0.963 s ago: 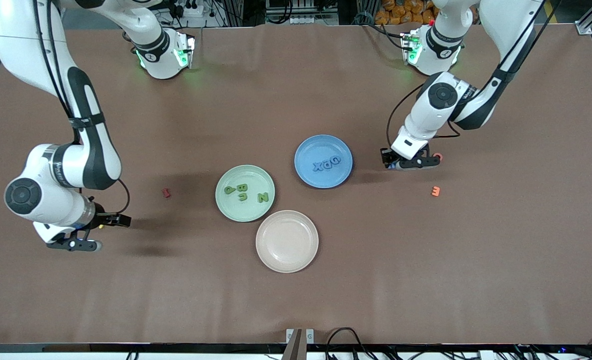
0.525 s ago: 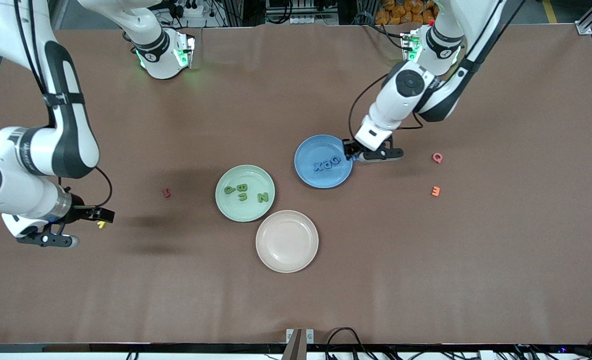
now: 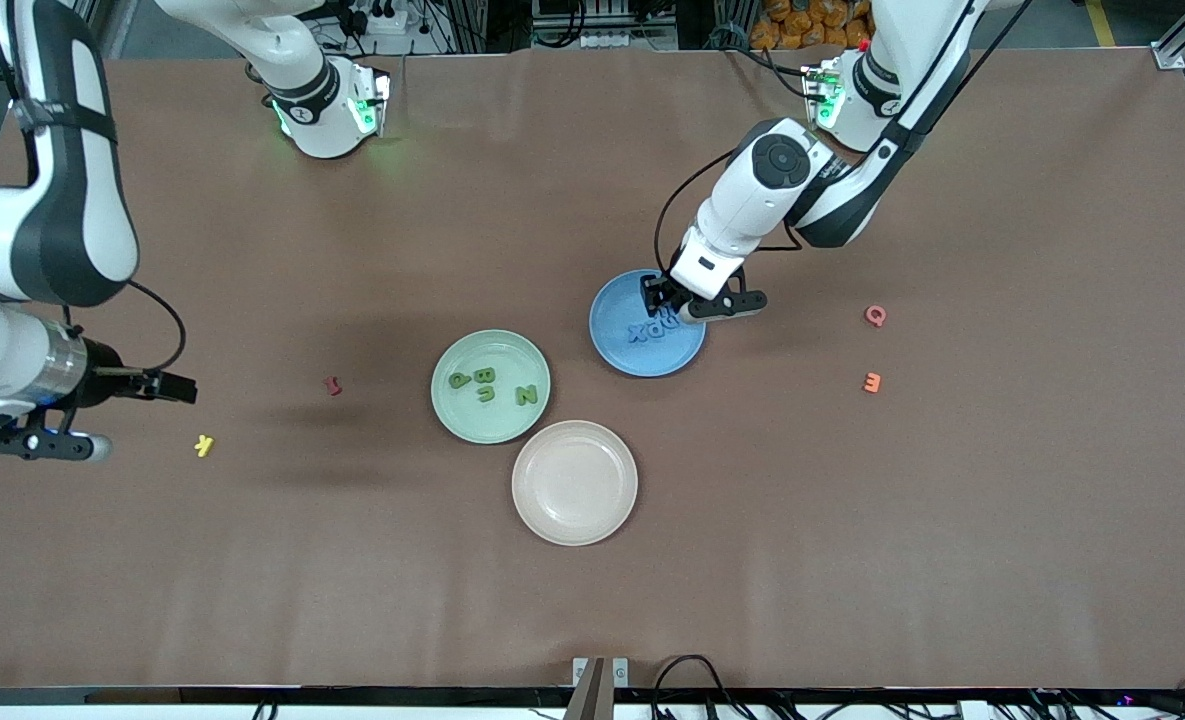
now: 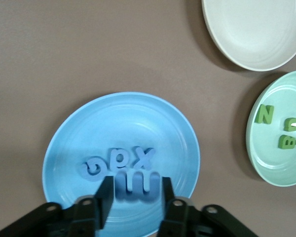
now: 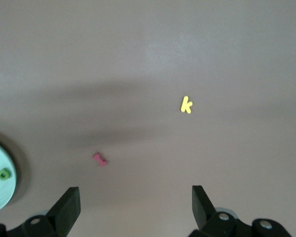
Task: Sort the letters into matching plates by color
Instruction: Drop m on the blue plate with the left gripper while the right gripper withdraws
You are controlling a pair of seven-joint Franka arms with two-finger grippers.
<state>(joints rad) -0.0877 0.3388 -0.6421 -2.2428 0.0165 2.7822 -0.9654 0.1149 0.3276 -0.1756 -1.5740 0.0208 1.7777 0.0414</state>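
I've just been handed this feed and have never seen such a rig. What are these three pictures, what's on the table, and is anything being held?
Two white robot arms work at a brown table. One picture looks down from across the table; the other two come from cameras on each wrist.

The left gripper is over the round blue plastic plate, its fingers closed on a chunky blue toy letter; three blue letters already lie there. The pale green plate holds four green letters. The cream plate is nearest the front camera.

The right gripper is rising, open, at its end of the table, over bare tabletop near a yellow K.

blue plate (image 3: 620, 345): three blue letters (image 4: 119, 163) crowd centre | rim bare
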